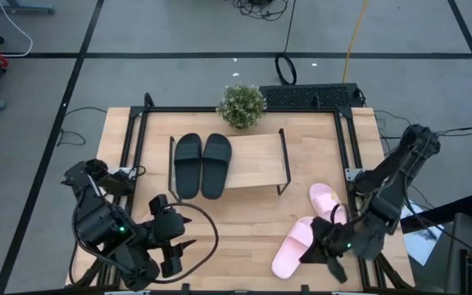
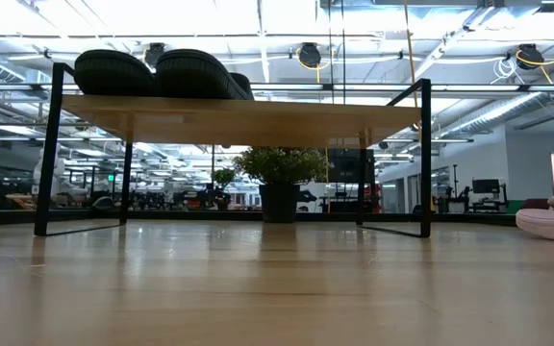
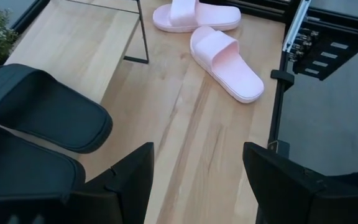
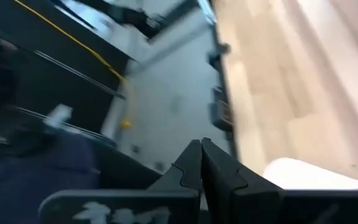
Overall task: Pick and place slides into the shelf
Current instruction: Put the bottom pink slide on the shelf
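In the high view, the left gripper [image 1: 180, 248] sits at the lower left of the frame, above the bare table [image 1: 244, 221], its fingers [image 3: 129, 180] spread apart with nothing between them; in its own wrist view the two dark fingers frame plain wood, with the black slides off to the left. Moving right, the shelf [image 1: 256, 160] lies across the centre of the frame; the black slides [image 1: 202, 164] rest side by side on its left half, toes toward the upper edge of the picture, and the right half of the board is bare; in the low view the same pair shows at the upper left, on top of the board, above the thin black legs. Just above the shelf in the high view stands a small potted plant [image 1: 242, 105]. Further right, the pink slides [image 1: 310, 227] lie on the table at the lower right, well apart from the shelf, one angled toward the other. The right gripper [image 1: 334, 240] is over the lower pink slide, its fingers [image 4: 194, 168] pressed together; whether it touches the slide cannot be told.
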Action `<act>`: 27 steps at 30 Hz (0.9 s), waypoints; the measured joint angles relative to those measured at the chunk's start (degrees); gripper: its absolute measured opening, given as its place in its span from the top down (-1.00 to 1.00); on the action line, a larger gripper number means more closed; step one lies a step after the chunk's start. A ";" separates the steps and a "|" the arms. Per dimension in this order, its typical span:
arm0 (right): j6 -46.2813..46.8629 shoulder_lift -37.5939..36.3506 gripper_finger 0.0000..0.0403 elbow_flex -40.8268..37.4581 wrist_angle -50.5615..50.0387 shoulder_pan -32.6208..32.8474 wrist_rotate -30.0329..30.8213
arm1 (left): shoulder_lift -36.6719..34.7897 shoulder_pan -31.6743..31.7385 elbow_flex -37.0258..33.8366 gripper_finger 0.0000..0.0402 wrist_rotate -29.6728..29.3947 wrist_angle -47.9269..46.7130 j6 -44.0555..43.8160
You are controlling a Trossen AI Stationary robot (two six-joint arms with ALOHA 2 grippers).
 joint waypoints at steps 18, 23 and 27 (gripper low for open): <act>8.55 27.50 1.00 24.18 -41.58 -0.17 -6.65 | 0.00 -1.29 0.00 -0.21 0.13 0.00 -0.02; 9.77 28.95 1.00 24.18 -43.60 -0.31 -6.58 | 0.00 -1.31 0.00 -0.21 0.13 0.00 -0.02; 10.47 29.99 1.00 24.18 -45.42 -0.85 -7.80 | 0.00 -1.31 0.00 -0.21 0.13 0.00 0.00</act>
